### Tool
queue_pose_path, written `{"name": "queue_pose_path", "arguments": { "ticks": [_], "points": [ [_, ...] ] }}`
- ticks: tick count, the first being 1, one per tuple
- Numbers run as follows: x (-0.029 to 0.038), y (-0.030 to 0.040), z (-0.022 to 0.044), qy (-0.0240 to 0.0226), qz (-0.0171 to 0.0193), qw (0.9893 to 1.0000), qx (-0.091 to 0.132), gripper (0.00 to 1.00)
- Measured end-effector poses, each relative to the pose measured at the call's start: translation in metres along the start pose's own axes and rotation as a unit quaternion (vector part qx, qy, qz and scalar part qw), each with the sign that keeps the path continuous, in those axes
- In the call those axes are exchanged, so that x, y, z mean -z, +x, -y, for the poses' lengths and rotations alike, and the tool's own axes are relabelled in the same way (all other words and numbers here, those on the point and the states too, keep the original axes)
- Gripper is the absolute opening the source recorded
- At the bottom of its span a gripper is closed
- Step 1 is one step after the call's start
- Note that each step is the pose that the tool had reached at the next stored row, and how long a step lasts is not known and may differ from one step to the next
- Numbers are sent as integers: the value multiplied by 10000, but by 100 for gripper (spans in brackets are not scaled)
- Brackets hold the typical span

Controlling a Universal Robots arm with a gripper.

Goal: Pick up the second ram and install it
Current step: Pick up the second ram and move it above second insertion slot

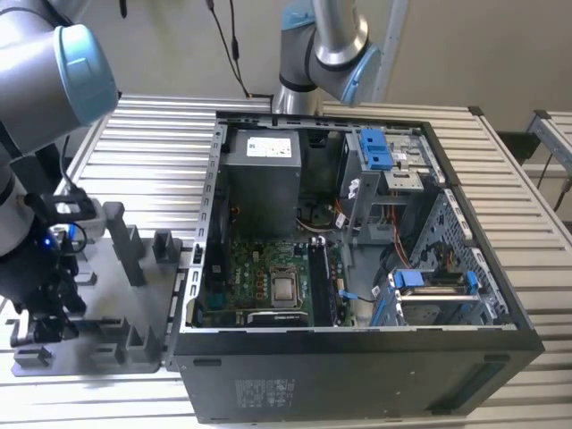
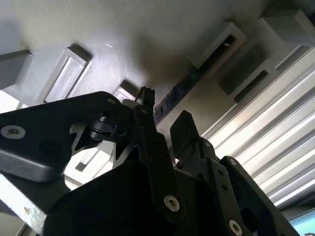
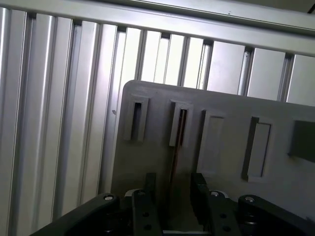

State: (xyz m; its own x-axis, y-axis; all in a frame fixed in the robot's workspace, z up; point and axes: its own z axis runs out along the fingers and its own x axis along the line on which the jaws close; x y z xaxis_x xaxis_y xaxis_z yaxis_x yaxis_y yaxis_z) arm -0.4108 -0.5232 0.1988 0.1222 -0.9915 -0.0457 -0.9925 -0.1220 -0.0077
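Observation:
In the first wrist view the second ram [image 3: 177,140] shows as a thin strip standing on edge in a slot of the grey moulded tray [image 3: 226,113]. My gripper [image 3: 173,196] is open and straddles it, one dark finger on each side with a small gap to the stick. The second wrist view shows the same stick as a dark strip [image 2: 178,88] in its slot, just beyond the fingertips [image 2: 145,94]. In the exterior view my gripper [image 1: 43,308] hangs low over the tray [image 1: 134,326] at the exterior view's left, beside the open computer case [image 1: 357,366].
The case lies open with its motherboard [image 1: 268,277] facing up, a power supply box [image 1: 261,179] at the back and blue drive-bay clips [image 1: 374,147]. Several upright posts [image 1: 121,237] rise from the tray. A second arm [image 1: 326,54] stands behind the case. Ribbed metal tabletop [image 1: 143,152] surrounds everything.

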Motion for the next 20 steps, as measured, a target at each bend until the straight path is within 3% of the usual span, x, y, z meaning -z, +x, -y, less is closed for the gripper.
{"name": "queue_pose_path", "arguments": {
  "ticks": [10,20],
  "points": [
    [-56,2,-1,-1,0,10000,8,42],
    [-60,3,-1,-1,0,10000,8,42]
  ]
}}
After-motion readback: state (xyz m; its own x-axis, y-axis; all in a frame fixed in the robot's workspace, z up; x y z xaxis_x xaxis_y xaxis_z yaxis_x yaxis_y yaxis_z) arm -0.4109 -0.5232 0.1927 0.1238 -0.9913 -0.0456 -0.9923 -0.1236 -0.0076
